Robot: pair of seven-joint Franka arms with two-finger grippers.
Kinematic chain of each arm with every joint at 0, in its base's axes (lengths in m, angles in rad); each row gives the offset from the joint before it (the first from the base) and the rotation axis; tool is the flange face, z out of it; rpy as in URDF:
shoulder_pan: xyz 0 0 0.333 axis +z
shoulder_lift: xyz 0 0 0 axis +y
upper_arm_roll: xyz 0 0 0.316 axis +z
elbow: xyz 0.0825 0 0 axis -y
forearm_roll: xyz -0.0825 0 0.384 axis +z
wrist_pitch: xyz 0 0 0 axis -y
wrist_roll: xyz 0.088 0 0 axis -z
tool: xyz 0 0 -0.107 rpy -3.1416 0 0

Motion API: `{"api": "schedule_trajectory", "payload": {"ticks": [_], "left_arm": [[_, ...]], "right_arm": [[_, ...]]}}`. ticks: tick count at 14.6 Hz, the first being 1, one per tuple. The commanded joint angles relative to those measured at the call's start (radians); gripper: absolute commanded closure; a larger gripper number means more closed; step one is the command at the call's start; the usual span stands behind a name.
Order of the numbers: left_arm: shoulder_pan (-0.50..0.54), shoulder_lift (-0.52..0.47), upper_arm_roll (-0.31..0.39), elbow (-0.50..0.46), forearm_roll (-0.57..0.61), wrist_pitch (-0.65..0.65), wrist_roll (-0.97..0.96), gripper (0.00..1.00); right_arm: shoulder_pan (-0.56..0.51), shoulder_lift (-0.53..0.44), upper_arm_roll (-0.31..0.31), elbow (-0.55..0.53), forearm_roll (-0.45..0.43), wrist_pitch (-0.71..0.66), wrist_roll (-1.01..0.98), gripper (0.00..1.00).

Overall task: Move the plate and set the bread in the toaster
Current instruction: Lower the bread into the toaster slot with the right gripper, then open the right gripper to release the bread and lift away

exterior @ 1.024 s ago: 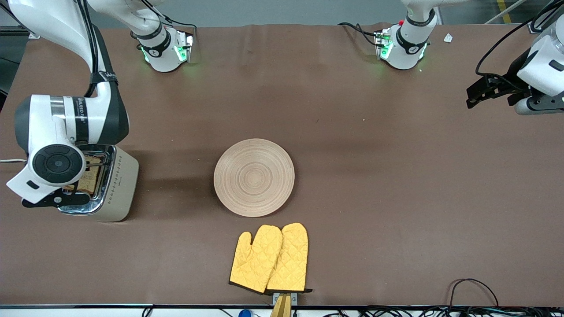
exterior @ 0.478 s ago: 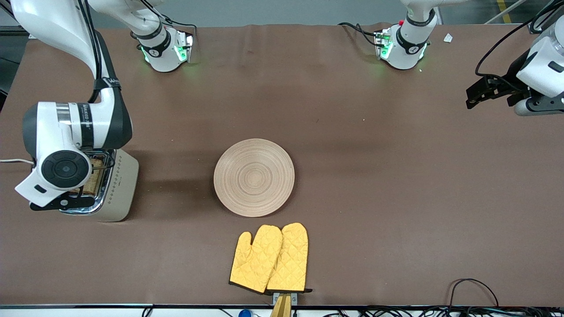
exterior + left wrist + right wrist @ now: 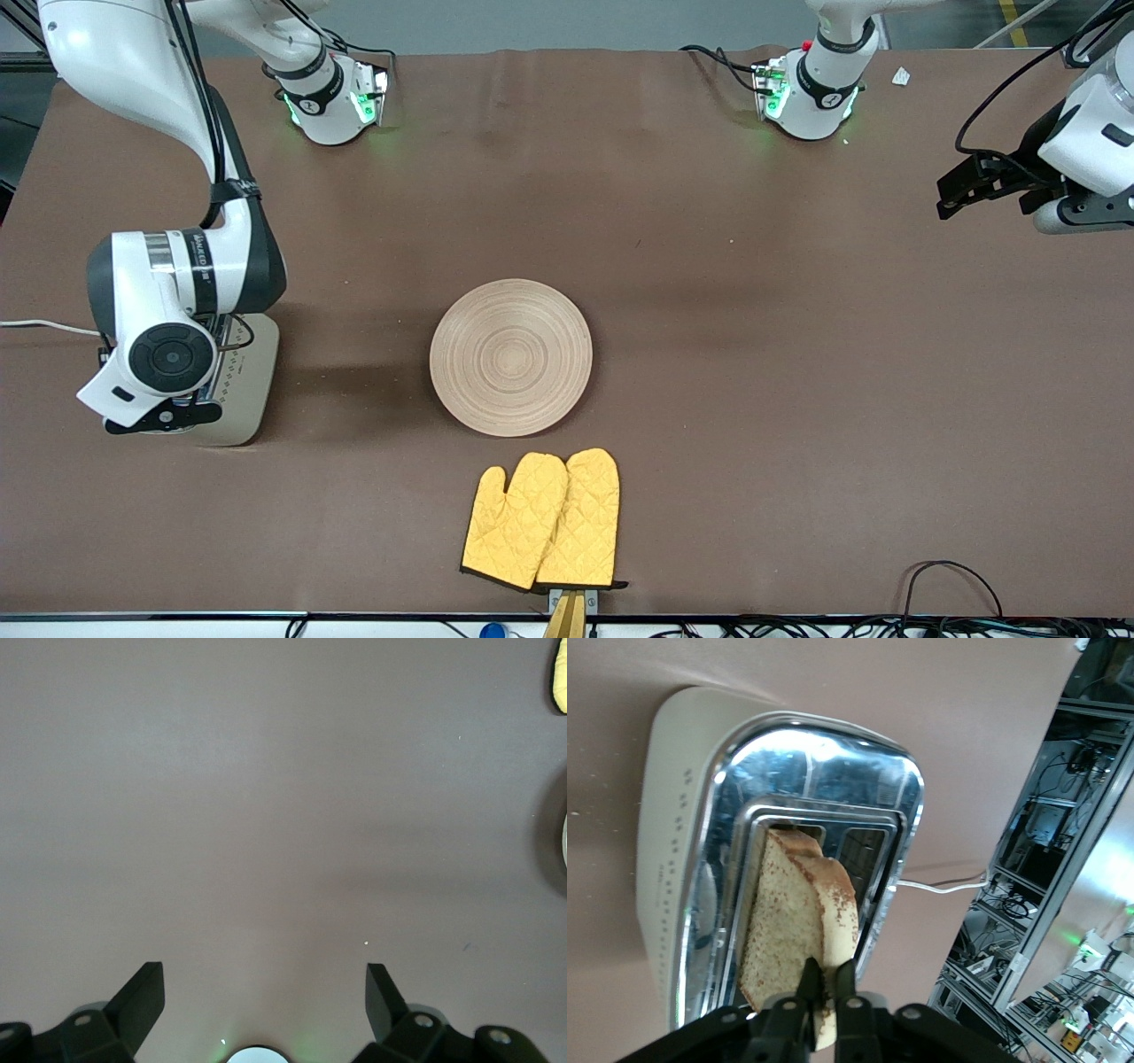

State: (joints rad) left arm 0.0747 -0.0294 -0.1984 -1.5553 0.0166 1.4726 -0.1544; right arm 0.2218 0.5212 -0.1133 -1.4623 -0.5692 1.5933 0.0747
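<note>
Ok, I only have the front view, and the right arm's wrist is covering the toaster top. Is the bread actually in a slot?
Observer: Yes. In the right wrist view the bread has its lower end in one slot of the toaster, and much of the slice sticks out above the chrome.
Operator: Is the right hand on it?
Observer: The right hand is over the toaster, pinching the slice's upper edge between its fingers.
Operator: And the second slot?
Observer: Empty; nothing shows in it.
</note>
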Motion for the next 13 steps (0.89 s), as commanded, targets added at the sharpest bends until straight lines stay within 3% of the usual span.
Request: {"api": "schedule_trajectory", "payload": {"ticks": [1,2,6,10,13], "left_arm": [[-0.003,0.008,0.005,0.017,0.002,0.005,0.003,0.00],[-0.003,0.008,0.005,0.017,0.002,0.003,0.004,0.00],[-0.006,0.006,0.004,0.015,0.002,0.003,0.004,0.00],[-0.006,0.009,0.004,0.015,0.000,0.012,0.004,0.00],[-0.004,0.009,0.004,0.014,0.000,0.012,0.000,0.00]], "right_arm": [[-0.013,-0.012,0.014,0.000,0.026,0.004,-0.004,0.12],[-0.013,-0.012,0.015,0.008,0.052,0.010,-0.006,0.00],[-0.006,-0.015,0.015,0.080,0.172,0.022,-0.007,0.00],[-0.004,-0.026,0.017,0.178,0.395,-0.009,-0.012,0.00],[-0.038,-0.062,0.014,0.198,0.486,-0.019,-0.122,0.00]]}}
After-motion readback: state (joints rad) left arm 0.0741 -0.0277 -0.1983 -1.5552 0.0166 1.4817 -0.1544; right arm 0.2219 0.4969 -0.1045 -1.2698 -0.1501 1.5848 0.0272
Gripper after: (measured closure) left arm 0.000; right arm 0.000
